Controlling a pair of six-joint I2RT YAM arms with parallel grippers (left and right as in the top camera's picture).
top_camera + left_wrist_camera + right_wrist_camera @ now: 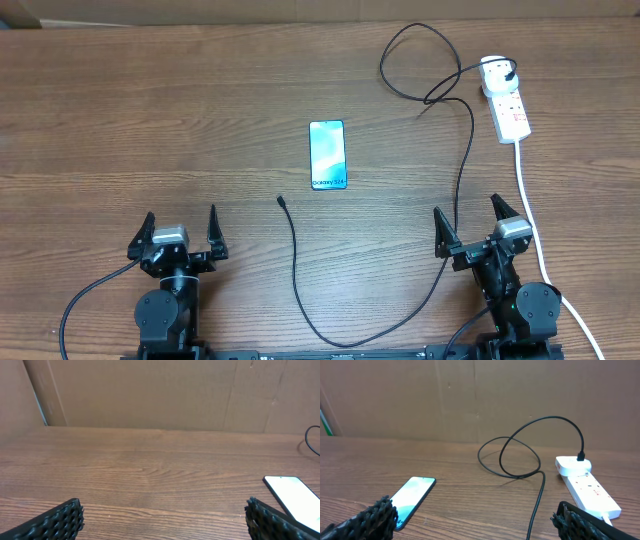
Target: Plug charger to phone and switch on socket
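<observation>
1. So, overhead: the left gripper [180,218] and right gripper [466,208] wait at the near edge, jaws spread wide and holding nothing. The phone [327,155] lies screen up in the middle of the table [120,120]. The charger [296,265] has its connector tip [281,200] near the phone but apart from it. Its white plug end [497,69] looks seated in the socket [508,108], far right.
2. Left wrist: the fingers [55,521] are splayed over bare wood, with the phone's corner at the right.
3. Right wrist: the fingers are likewise released, with the phone ahead to the left and the socket ahead to the right.
4. Likely still left to do: mating the tip with the phone and pressing the switch. Its state I cannot tell.
</observation>
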